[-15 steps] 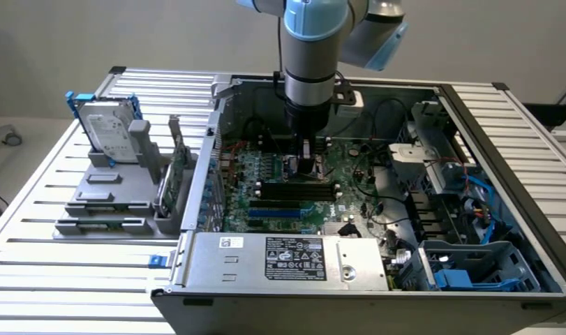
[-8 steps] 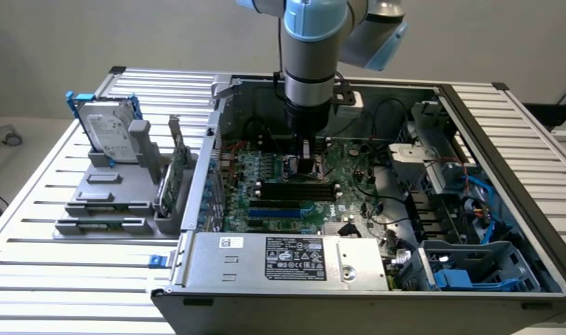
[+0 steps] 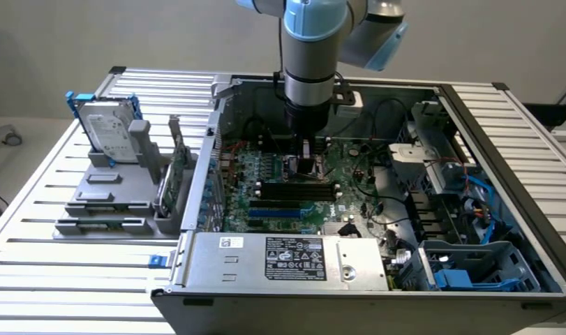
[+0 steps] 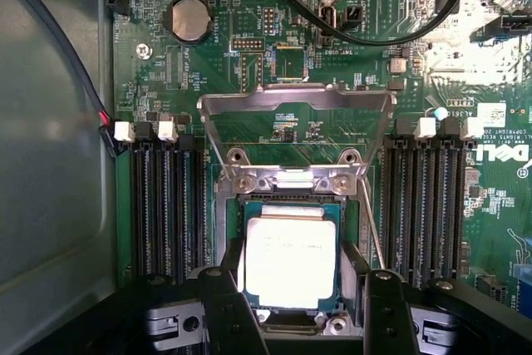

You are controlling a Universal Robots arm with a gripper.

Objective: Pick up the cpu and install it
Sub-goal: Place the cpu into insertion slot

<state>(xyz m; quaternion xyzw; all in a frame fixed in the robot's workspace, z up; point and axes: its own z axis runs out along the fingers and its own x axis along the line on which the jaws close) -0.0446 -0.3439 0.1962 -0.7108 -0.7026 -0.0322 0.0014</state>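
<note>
The gripper (image 4: 293, 278), closed on the cpu (image 4: 291, 247), held it square over the socket (image 4: 283, 203), whose retention frame (image 4: 295, 101) stood raised to admit it.

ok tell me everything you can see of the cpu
The cpu is a small flat square chip with a pale silvery metal top that glares under the light, faint print on it, and a thin green rim. It lies level over the socket on the motherboard, the socket's metal load frame swung open. The black pincer appears shut on it, pressing two opposite sides. Whether it is fully seated cannot be told.
</note>
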